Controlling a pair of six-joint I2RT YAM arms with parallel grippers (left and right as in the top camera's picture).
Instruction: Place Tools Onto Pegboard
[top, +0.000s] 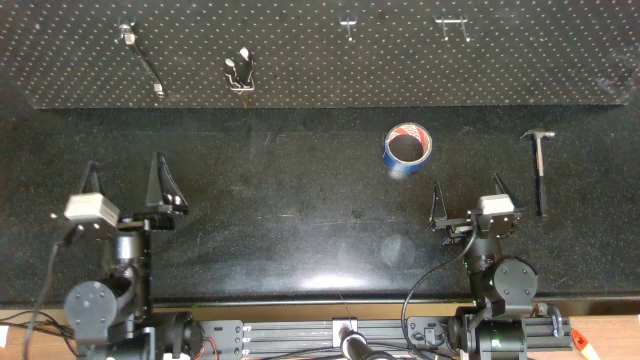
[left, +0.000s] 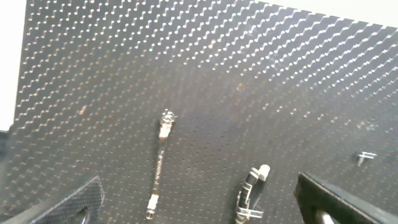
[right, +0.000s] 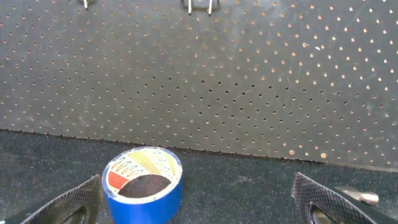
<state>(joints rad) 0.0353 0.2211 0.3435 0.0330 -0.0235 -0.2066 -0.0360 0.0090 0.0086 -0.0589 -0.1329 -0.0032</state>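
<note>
Pegboard (top: 300, 85) stands behind the bench (top: 280, 210). On its left part hang a long slim tool (top: 142, 62) and, right of it, a short tool (top: 240, 70). First hook (top: 348, 27) and second hook (top: 452, 28) sit upper right. On the bench, the tape roll (top: 407, 148) lies right of centre and the hammer (top: 539, 170) lies farther right, apart.

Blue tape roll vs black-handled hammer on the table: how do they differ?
The blue tape roll is a hollow ring, opening upward; the black-handled hammer is long and thin, lying flat. The roll sits left of the right end effector, the hammer to its right. Both rest on the black table, not on the pegboard.
</note>
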